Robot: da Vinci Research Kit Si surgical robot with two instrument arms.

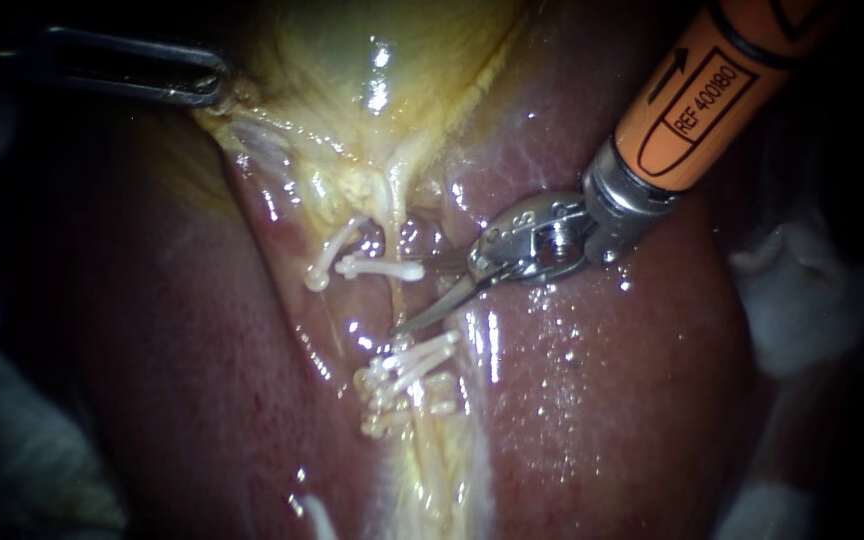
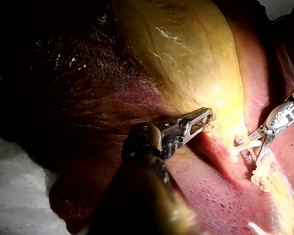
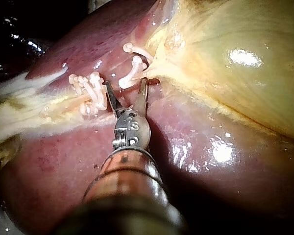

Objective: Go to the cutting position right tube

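- Two slender instruments shared the field. Farthest left, the dark, slim-jawed left tool (image 1: pixel 214 88) was clamped on the edge of the glistening yellow gallbladder (image 1: pixel 372 60). It seemed to hold it away so that the strands below its neck lay stretched and exposed.
- Below that neck sat two small white plastic upper clips (image 1: pixel 382 268), one tilted and one lying across the pale tissue.
- Through them ran the pale thin tube (image 1: pixel 392 225), down to a tight bunch of white lower clips (image 1: pixel 407 375). The bare stretch between the two sets looked like the gap left for a cut. From the endoscope it could not be told for certain which strand was the right tube.
- Further right came the right tool (image 1: pixel 417 297), two narrow silver blades on an orange shaft. Its blades stood apart with a clear gap and gripped nothing. They straddled the bare stretch, one just beside the crosswise upper clip, the other just above the lower bunch. By my judgement it was at or very near the cutting position.
- Beneath it all lay the smooth dark-red liver (image 1: pixel 602 400), bedding the tube.
- Farthest right, white gauze (image 1: pixel 802 300) lay beside the liver, probably to take up fluid.
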